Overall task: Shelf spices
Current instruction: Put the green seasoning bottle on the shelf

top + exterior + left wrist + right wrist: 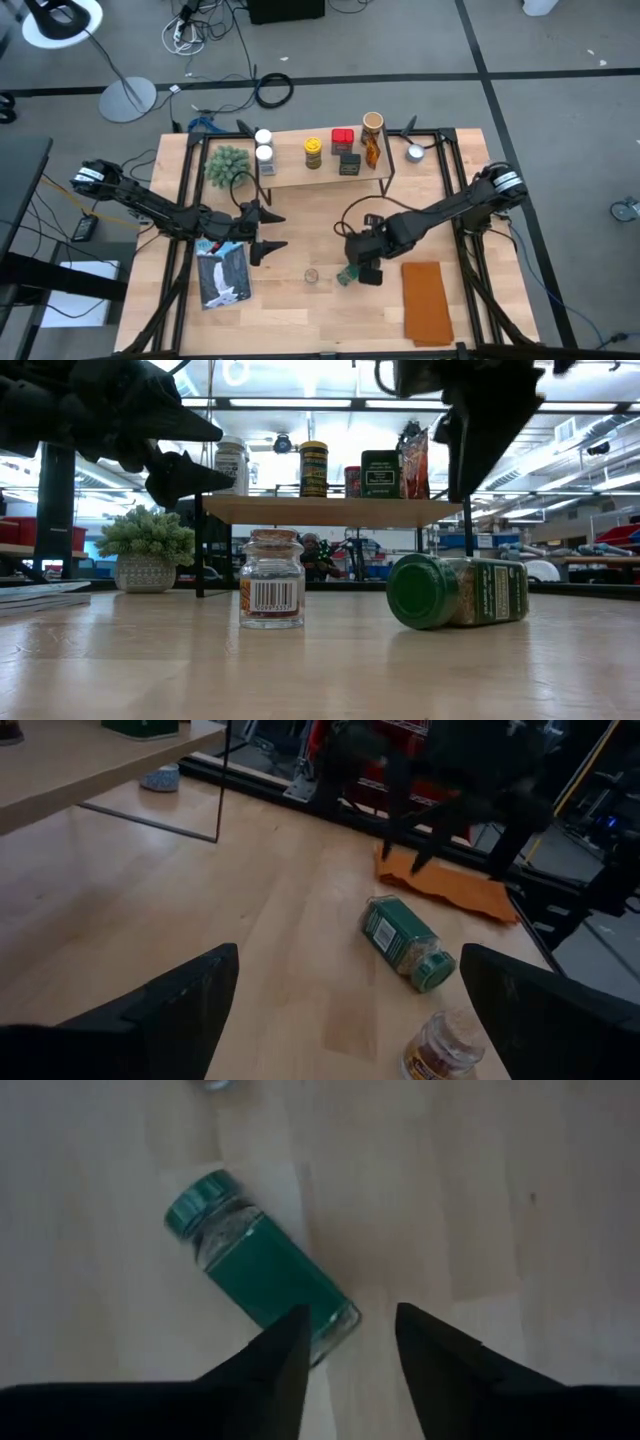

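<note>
The right gripper [348, 1342] hovered with jaws parted above the green-lidded jar [258, 1265], which lay on its side on the bench [300, 310] at lower centre, below the shelf [330, 176]. The left gripper [268, 233] waited wide open at centre-left.

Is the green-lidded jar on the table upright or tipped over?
Tipped: the green-lidded glass jar lies on its side on the wooden tabletop, lid facing sideways.

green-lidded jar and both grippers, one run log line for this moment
green-lidded jar: on its side on table, not held | right gripper: open, above its base end | left gripper: open, waiting | clear jar: upright on table
</note>
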Available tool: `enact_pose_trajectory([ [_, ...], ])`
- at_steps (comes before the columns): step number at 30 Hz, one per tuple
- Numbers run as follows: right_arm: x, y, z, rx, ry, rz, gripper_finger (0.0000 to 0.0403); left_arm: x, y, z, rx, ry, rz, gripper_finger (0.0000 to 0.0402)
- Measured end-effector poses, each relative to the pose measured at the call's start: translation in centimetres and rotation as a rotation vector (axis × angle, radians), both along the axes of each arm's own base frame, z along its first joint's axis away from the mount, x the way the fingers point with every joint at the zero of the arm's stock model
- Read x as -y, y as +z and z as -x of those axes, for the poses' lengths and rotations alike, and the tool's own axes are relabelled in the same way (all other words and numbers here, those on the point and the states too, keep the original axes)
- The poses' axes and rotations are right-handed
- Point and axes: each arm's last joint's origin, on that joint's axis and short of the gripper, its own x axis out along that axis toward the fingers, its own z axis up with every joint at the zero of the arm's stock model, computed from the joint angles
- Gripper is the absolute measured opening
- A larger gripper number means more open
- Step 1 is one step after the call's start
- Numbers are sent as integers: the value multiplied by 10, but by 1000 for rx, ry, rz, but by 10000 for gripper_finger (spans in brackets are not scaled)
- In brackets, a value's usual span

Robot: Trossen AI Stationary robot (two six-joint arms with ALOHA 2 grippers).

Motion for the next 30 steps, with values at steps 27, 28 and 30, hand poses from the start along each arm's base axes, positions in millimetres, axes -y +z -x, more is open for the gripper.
enact_pose_trajectory([
  [27, -7, -8, -8, -30, 286, -125, 167, -3, -3, 1, -24, 113, -2, 386],
  [28, -8, -8, -10, -14, 293, -145, 178, -3, -3, 1, -24, 114, -2, 386],
  [30, -8, -7, -12, 10, 314, -165, 202, -3, -3, 1, -24, 116, -2, 386],
])
